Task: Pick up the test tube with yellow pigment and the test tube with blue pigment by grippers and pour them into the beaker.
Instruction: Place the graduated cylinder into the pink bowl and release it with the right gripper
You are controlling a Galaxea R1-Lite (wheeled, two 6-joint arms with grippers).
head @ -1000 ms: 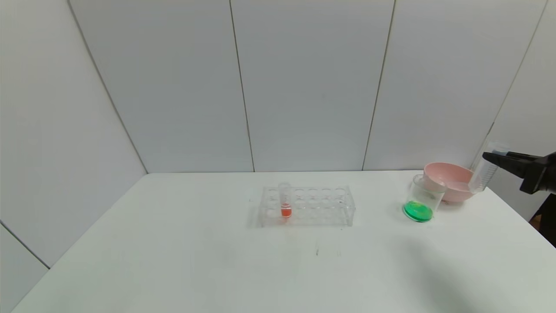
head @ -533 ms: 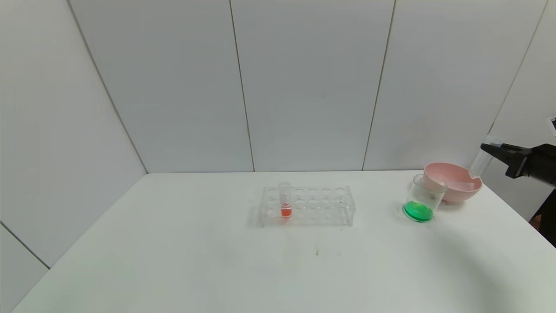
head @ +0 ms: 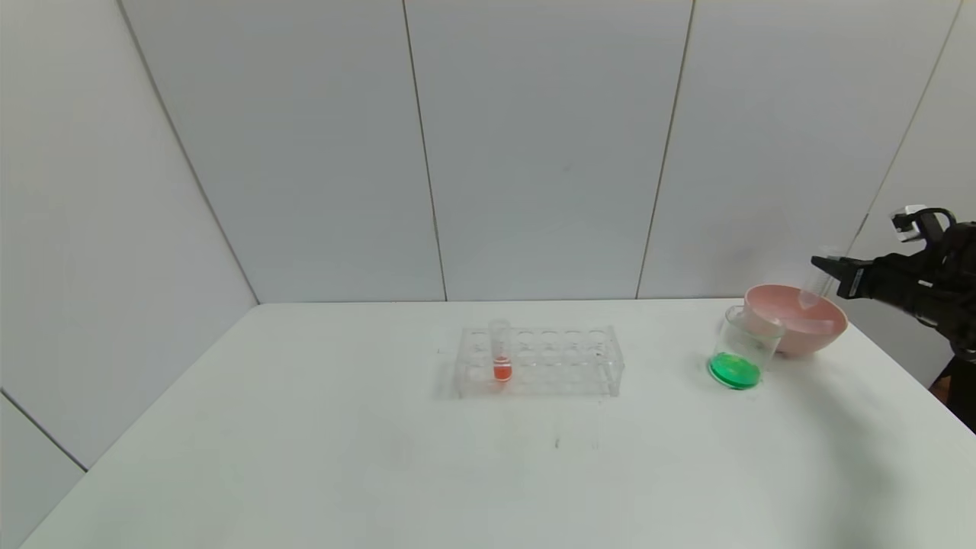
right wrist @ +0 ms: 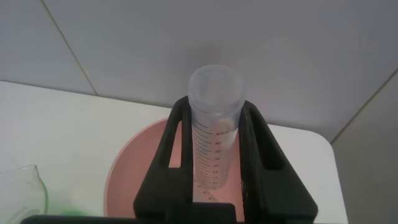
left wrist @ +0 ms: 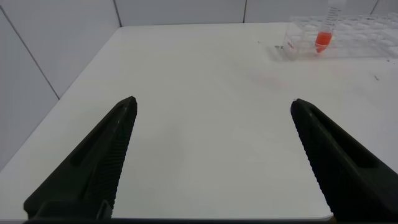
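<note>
Right gripper (head: 825,268) was squeezed tight on an empty clear test tube (right wrist: 213,118), hanging over the pink bowl (head: 820,339) at about 3 o'clock on the table (head: 381,457). Its beaker (head: 740,352) sat just beside the bowl, at the bowl's 9 o'clock, with green liquid inside. Left gripper (left wrist: 211,155) waited far off with its fingers wide apart. I think the tube could bump the bowl's rim and tip it if it dropped too low.
</note>
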